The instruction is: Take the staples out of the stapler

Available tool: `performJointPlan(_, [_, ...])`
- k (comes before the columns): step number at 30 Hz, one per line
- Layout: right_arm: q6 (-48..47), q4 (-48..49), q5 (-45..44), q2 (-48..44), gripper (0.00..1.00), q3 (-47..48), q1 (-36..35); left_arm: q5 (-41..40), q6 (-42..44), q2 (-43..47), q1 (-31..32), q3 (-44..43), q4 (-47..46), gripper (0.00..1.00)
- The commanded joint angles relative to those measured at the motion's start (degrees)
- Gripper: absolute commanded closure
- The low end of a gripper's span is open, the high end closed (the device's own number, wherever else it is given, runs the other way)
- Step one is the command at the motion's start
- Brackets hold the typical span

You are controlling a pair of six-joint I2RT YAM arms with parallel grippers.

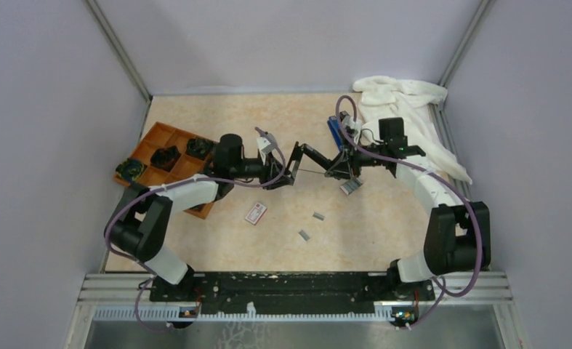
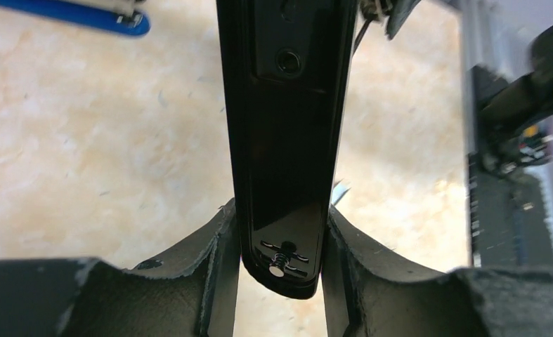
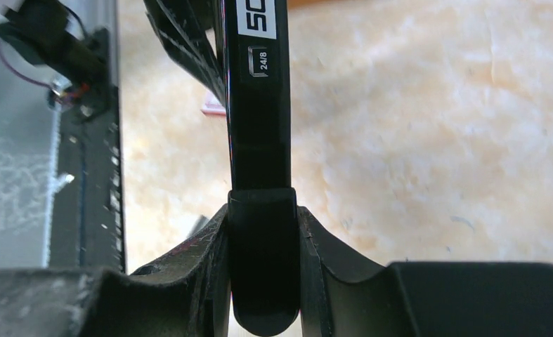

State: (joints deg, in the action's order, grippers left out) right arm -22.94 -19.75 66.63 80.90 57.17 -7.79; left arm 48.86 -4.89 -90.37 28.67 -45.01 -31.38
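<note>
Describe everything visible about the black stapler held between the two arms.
The stapler is slim, glossy black, seemingly plastic and metal, swung wide open above the table. The left gripper clamps one half, which has a small silver rivet; the right gripper clamps the other, marked 24/8. A thin rod spans the two halves.

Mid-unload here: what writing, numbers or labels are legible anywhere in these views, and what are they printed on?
"24/8": small framed mark on the slim black stapler, right wrist view.
"SC" or "5C", cut off at the frame's top: white label on the same stapler.
Too small to read: print on the small white-and-red flat box.
</note>
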Motion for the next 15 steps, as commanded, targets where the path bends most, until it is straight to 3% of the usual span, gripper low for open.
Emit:
performJointPlan(1, [-18.0, -6.3, -12.1, 2.8, 1.0, 0.0, 1.3, -5.1, 18.6, -4.3, -0.5, -6.2, 19.7, 1.0])
performJointPlan(7, [-24.5, -4.7, -15.8, 2.7, 1.0, -3.2, 1.4, -7.5, 25.1, -8.4, -0.5, -11.4, 27.8, 1.0])
performJointPlan(15, [-28.6, -2.9, -18.4, 1.4, 1.0, -5.3, 1.3, -10.8, 29.5, -4.7, 0.7, -5.6, 21.1, 1.0])
